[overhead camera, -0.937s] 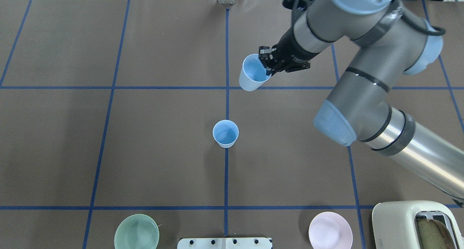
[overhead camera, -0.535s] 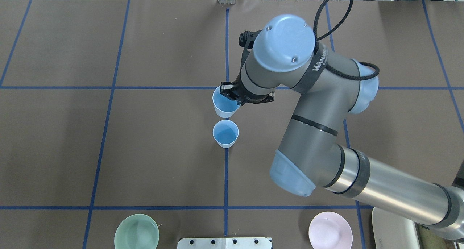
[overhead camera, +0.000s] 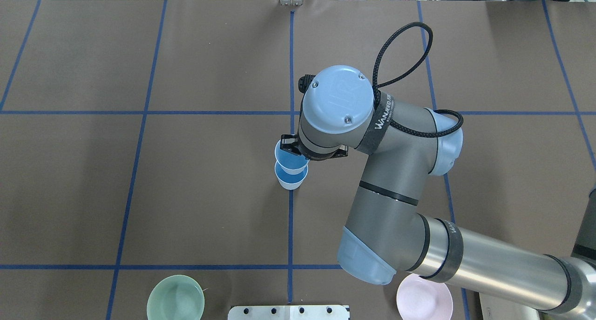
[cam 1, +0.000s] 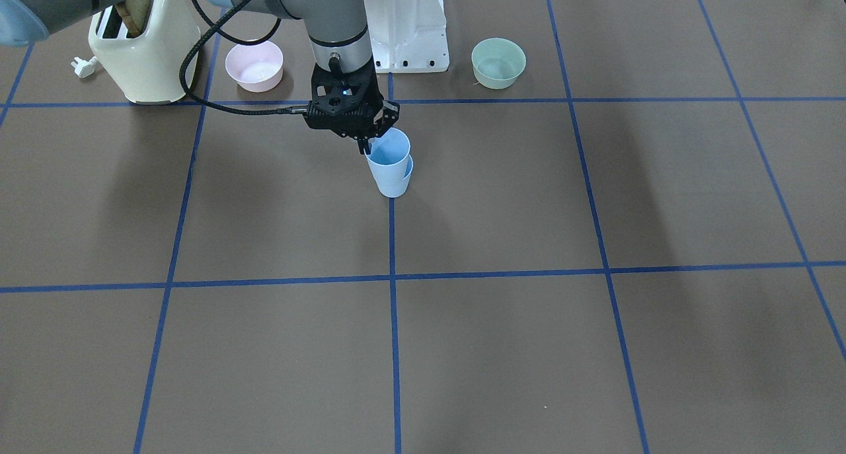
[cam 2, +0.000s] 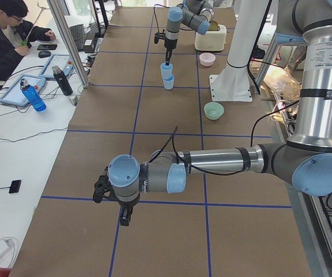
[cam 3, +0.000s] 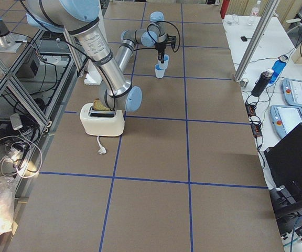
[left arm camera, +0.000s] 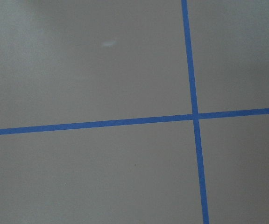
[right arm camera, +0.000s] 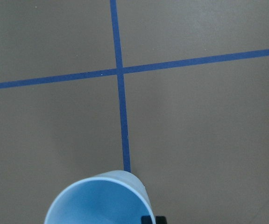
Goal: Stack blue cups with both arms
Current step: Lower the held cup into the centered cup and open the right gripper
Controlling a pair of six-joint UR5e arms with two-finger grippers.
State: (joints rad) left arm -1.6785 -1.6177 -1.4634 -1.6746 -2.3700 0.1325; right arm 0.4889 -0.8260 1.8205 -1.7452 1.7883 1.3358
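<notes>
My right gripper (overhead camera: 294,148) is shut on the rim of one blue cup (overhead camera: 287,154), with one finger inside it, and holds it tilted just above the second blue cup (overhead camera: 291,179). That second cup stands upright on the centre line of the table. In the front view the held cup (cam 1: 387,158) overlaps the standing cup (cam 1: 400,183); I cannot tell whether they touch. The right wrist view shows only the held cup's rim (right arm camera: 99,200). My left gripper (cam 2: 125,217) hangs over the table far from the cups, seen only from the side, so I cannot tell its state.
A pale green bowl (overhead camera: 175,297) and a pink bowl (overhead camera: 426,302) sit near the robot's edge, on either side of the white mounting base (cam 1: 406,24). A cream toaster (cam 1: 142,57) stands beside the pink bowl. An operator (cam 2: 4,34) sits at a side desk.
My right arm has carried the held cup from just right of the centre line toward the robot and down, until it sits over the standing cup. The standing cup has not moved.
</notes>
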